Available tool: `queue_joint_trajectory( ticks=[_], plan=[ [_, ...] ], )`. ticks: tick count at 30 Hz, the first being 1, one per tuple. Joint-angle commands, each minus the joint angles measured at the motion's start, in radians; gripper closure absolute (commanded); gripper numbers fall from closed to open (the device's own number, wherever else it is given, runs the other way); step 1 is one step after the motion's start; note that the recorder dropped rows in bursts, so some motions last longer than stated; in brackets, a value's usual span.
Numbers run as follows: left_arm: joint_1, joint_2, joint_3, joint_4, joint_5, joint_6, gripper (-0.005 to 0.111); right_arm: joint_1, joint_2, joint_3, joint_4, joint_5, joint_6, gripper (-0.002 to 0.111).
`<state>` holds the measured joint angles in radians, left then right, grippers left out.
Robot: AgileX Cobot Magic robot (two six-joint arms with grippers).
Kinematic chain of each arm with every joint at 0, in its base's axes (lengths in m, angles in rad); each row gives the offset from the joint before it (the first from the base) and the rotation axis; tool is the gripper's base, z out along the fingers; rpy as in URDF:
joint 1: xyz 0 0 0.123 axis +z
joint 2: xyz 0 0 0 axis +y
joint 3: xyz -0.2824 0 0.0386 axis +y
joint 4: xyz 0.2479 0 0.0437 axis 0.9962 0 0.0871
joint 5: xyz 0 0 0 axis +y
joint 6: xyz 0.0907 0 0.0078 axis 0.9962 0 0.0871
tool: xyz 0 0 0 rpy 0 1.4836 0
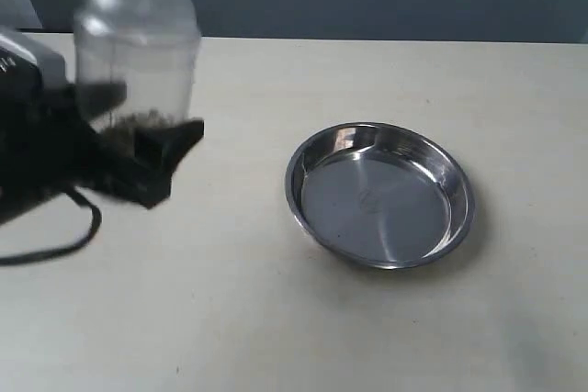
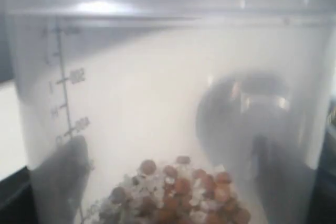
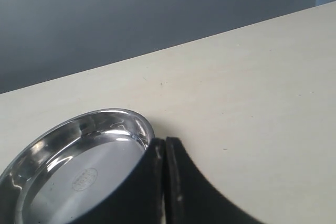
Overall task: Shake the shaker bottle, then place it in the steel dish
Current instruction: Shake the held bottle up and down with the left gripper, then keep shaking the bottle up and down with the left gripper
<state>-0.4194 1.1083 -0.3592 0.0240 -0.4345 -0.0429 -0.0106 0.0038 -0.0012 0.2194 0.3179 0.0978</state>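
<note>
Showing the shaking stage of the task, as judged from the smeared outline of the shaker bottle (image 1: pixel 138 39) in the exterior view. The left gripper (image 1: pixel 142 126) is clamped across the bottle's lower body, one black finger on each side. It holds the bottle upright at the left of the table (image 1: pixel 276 319), well apart from the steel dish (image 1: pixel 378 197). The bottle's base is clear of the table. The dish lies empty right of centre, so the placing step is not yet done; how much shaking is left cannot be read from one moment. The right gripper (image 3: pixel 164 182) has its two dark fingers pressed together on nothing, with the dish in sight beyond them.

Materials: the bottle is clear frosted plastic, cylindrical below a domed shoulder, with faint measuring marks (image 2: pixel 65 85) running up its wall. Brown and pale granules (image 2: pixel 176 192) lie heaped at the bottom, and the fingers show through the wall as grey shadows. The dish is polished steel, round and shallow with a low rolled rim, a faint stamp at the centre of its floor and mirror-like reflections on its sloping wall. The table is matt, pale and smooth
</note>
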Motion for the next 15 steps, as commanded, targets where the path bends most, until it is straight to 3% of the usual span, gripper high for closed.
queue_joint_trajectory(
  ticks=[1, 2, 5, 7, 10, 12, 13, 15],
  plan=[
    [0.007, 0.027, 0.016, -0.327, 0.042, 0.251, 0.107, 0.002, -0.004, 0.001, -0.008, -0.010, -0.006, 0.109],
    [0.009, 0.061, 0.037, -0.379, 0.012, 0.279, 0.107, 0.002, -0.004, 0.001, -0.008, -0.010, -0.006, 0.109],
    [-0.033, -0.007, -0.003, -0.201, -0.048, 0.267, 0.107, 0.002, -0.004, 0.001, -0.008, -0.010, -0.006, 0.109],
    [-0.055, -0.110, -0.066, -0.191, -0.050, 0.237, 0.107, 0.002, -0.004, 0.001, -0.008, -0.010, -0.006, 0.109],
    [-0.030, -0.109, -0.032, -0.453, 0.071, 0.383, 0.107, 0.002, -0.004, 0.001, -0.008, -0.010, -0.006, 0.109],
    [-0.011, 0.017, 0.093, -0.653, 0.058, 0.451, 0.107, 0.002, -0.004, 0.001, -0.008, -0.010, -0.006, 0.109],
    [-0.024, 0.026, 0.103, -0.632, 0.060, 0.406, 0.107, 0.002, -0.004, 0.001, -0.008, -0.010, -0.006, 0.109],
    [-0.081, -0.072, 0.041, -0.361, 0.014, 0.261, 0.107, 0.002, -0.004, 0.001, -0.008, -0.010, -0.006, 0.109]
  ],
)
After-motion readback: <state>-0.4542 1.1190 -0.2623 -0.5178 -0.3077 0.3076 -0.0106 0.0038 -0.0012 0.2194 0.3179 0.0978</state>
